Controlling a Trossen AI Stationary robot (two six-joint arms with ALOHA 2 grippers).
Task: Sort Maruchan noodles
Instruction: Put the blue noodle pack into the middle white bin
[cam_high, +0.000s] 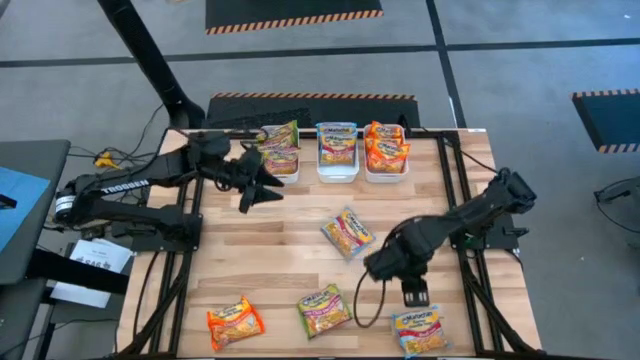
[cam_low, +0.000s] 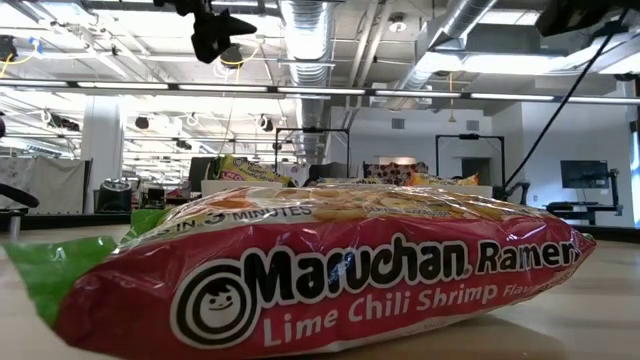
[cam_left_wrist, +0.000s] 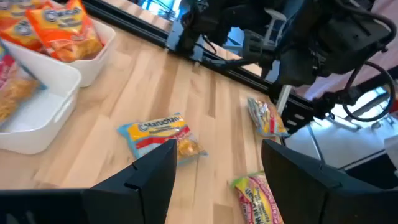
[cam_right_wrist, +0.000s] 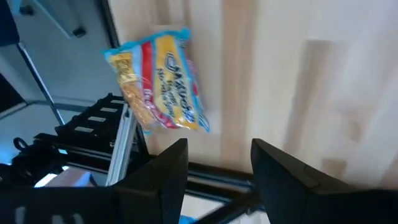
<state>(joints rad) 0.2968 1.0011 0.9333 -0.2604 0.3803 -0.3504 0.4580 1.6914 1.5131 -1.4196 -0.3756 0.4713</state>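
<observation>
Maruchan noodles lie scattered over my wooden table (cam_high: 250, 255), and the largest thing I see is the green-edged packet (cam_low: 320, 270) filling the low view, printed "Maruchan Ramen", "Lime Chili Shrimp" and "3 MINUTES". Three white bins (cam_high: 338, 172) at the far edge hold sorted packets. My right gripper (cam_high: 412, 292) hangs with fingers apart and empty just beside the blue-edged packet (cam_high: 420, 330) near the front edge, while my left gripper (cam_high: 268, 186), partly open and empty, waits by the bins.
</observation>
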